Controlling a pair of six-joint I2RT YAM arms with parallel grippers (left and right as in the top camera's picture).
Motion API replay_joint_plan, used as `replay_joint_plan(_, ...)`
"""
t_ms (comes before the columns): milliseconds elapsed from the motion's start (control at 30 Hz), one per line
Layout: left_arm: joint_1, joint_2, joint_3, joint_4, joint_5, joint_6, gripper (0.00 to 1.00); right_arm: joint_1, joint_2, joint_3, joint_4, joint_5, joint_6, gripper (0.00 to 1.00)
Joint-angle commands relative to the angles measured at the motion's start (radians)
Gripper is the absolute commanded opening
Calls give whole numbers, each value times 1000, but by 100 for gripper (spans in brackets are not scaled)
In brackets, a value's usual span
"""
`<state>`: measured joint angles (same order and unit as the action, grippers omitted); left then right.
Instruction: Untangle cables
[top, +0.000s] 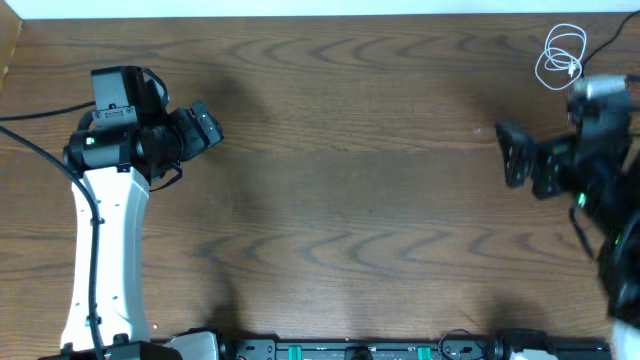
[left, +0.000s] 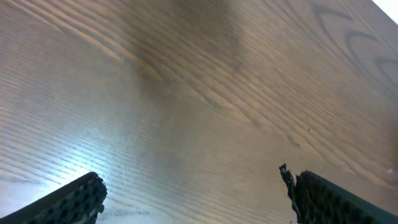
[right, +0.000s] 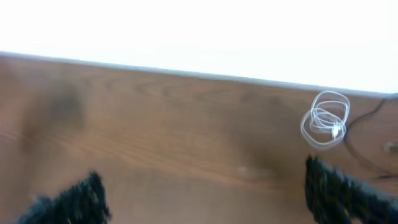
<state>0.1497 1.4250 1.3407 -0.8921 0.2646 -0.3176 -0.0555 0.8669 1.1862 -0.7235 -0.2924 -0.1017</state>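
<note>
Starting left: left gripper (top: 205, 128) sits over the table (top: 350, 200) on the left side, jaws wide apart and holding nothing. Its wrist view shows wood grain between the fingers (left: 74, 199). Right gripper (top: 515, 155) is at the right edge, pointing left, jaws also spread wide and holding nothing.

White cable (top: 568, 64) lies in the far right corner, just beyond the right arm. It is thin and wound into a few small overlapping loops, with a small plug at the near side. In the right wrist view it is the white coil (right: 336, 129) near the table's far edge. Black cable (top: 606, 44) is a thin dark line just right of the white loops, running out toward the far right. Only a short stretch shows (right: 367, 114), close beside the coil. Can't tell if the two touch.
</note>
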Motion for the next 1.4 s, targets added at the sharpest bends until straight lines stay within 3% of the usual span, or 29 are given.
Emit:
replay_joint_plan(0,2,6,-2,-3,4,-1,98,5,-141,-200,121,18,-12,99)
replay_joint_plan(300,2,6,-2,-3,4,-1,97,5,-534,-782,603,41,-12,99)
replay_joint_plan(600,2,6,-2,-3,4,-1,98,5,-801,-1130,789,51,-11,99)
replay_joint_plan(933,2,6,-2,-3,4,-1,97,5,-862,-1181,665,43,-1,99)
replay_joint_plan(1367,2,6,-2,-3,4,-1,98,5,-860,-1181,670,40,26,99)
